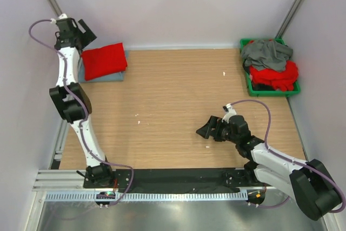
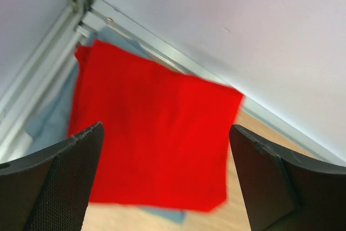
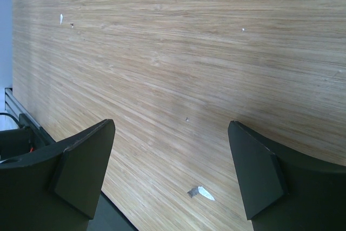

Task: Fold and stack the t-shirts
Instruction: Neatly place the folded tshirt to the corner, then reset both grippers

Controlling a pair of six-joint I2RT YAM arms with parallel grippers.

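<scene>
A folded red t-shirt point(image 1: 104, 60) lies on a folded blue-grey t-shirt point(image 1: 106, 77) at the table's far left corner. In the left wrist view the red shirt point(image 2: 154, 133) covers most of the blue-grey one point(image 2: 51, 123). My left gripper point(image 1: 86, 32) is open and empty, held above the stack's far left edge; its jaws stand wide apart point(image 2: 165, 179). My right gripper point(image 1: 207, 128) is open and empty, low over bare wood near the table's front right point(image 3: 170, 177). A dark grey t-shirt point(image 1: 266, 53) and crumpled red t-shirts point(image 1: 278, 75) fill the green bin.
The green bin point(image 1: 247, 79) stands at the far right corner. White walls and metal posts close the table's back and sides. A black strip point(image 1: 178, 179) runs along the front edge. Small white specks point(image 3: 201, 192) lie on the wood.
</scene>
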